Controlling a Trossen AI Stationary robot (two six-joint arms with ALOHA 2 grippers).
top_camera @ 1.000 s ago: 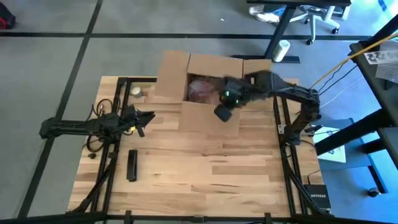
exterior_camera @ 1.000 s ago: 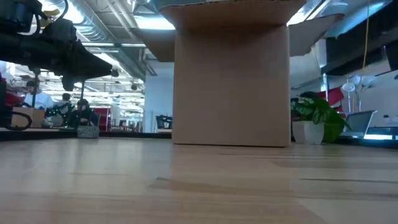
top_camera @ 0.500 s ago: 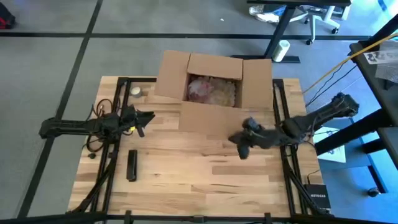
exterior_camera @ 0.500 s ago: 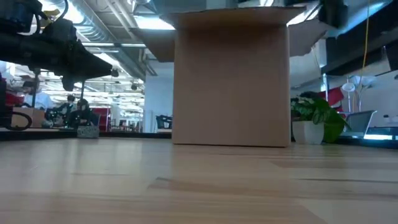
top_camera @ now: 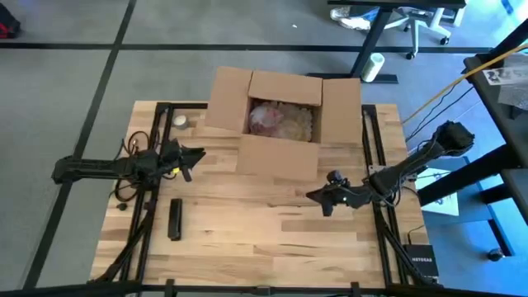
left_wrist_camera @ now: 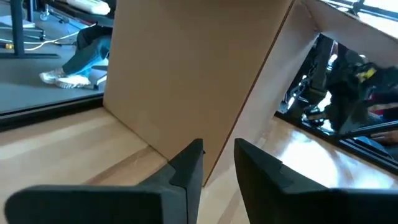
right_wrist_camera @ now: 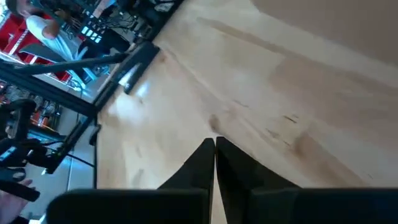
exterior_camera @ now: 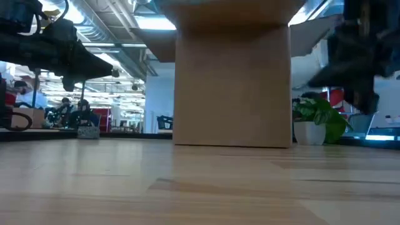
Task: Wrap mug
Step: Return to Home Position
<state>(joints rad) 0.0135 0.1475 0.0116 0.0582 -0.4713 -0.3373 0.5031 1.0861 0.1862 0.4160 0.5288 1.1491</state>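
I read right gripper fingers together above counter | left gripper fingers slightly apart | cardboard box: mugs hidden inside bubble wrap.

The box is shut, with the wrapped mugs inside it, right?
Not quite. The box is open at the top, not shut. The high view looks straight down into it, and you can see the wrapped mugs lying inside it.

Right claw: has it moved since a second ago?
Yes. The right claw pulled back from above the brown cardboard box to the wooden table in front of it.
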